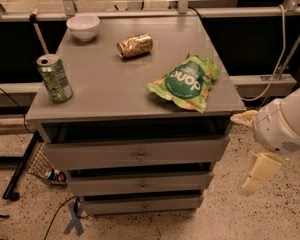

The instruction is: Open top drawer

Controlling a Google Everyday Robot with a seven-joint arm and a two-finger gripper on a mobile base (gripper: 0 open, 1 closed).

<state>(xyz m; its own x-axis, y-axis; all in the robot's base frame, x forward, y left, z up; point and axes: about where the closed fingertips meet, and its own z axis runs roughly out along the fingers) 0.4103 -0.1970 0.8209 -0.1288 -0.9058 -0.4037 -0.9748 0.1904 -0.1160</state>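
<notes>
Okay, the gripper [240,154] hangs off to the right of the table [110,91], low beside its front corner. Its two pale fingers [258,170] are spread well apart, gripping nothing and touching nothing. The top drawer [90,155] sits right under the table top, with a dark gap above its wide grey front and its small brass knob [140,157] at the centre. The gripper is clear of that knob, out past the drawer's right end. Two narrower drawers [140,184] sit below. On top, a green can [55,77] stands upright at the left edge, with a white bowl [83,26] at the back. A brown can [135,45] lies on its side, and a green snack bag [186,82] rests near the right edge.
</notes>
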